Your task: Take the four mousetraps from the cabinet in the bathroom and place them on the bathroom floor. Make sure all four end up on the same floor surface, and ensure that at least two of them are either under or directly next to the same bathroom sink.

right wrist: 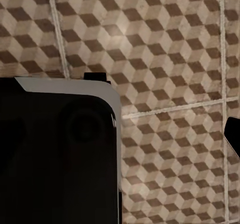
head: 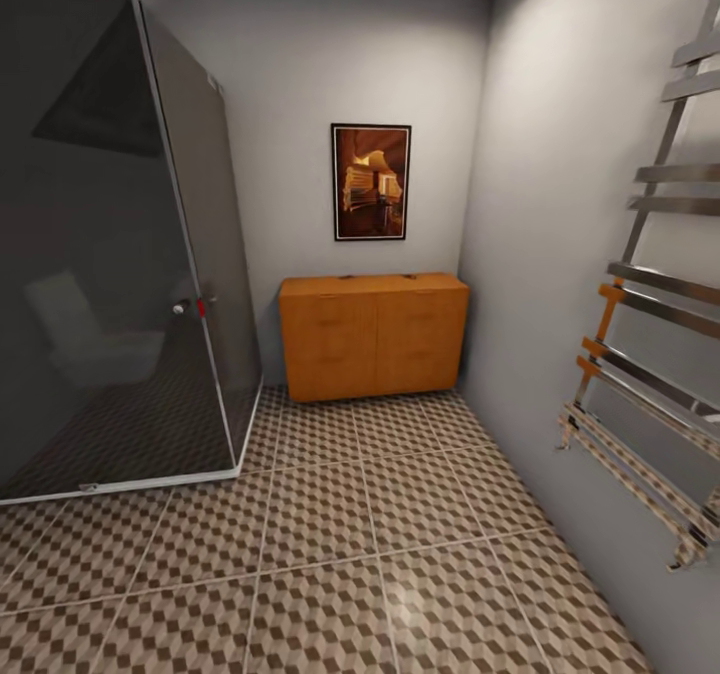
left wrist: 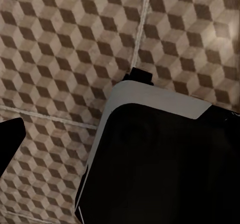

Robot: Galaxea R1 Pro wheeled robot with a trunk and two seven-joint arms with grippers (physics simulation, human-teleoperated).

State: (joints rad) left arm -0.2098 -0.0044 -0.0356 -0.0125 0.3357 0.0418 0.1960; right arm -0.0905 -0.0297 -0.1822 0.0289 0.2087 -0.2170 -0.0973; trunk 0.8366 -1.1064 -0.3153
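An orange-brown cabinet (head: 373, 335) stands against the far wall, well across the cube-patterned bathroom floor (head: 330, 534), two small dark items, possibly mousetraps, on its top. Neither pincer's opening can be told. Risk: the base clipping the shower enclosure (head: 110, 254) or towel rail (head: 650, 354) while approaching.

From my left wrist camera I see a big black body part (left wrist: 160, 169) with rounded corners and a light grey edge. The right wrist camera shows a similar black block (right wrist: 55, 159), also grey-rimmed.
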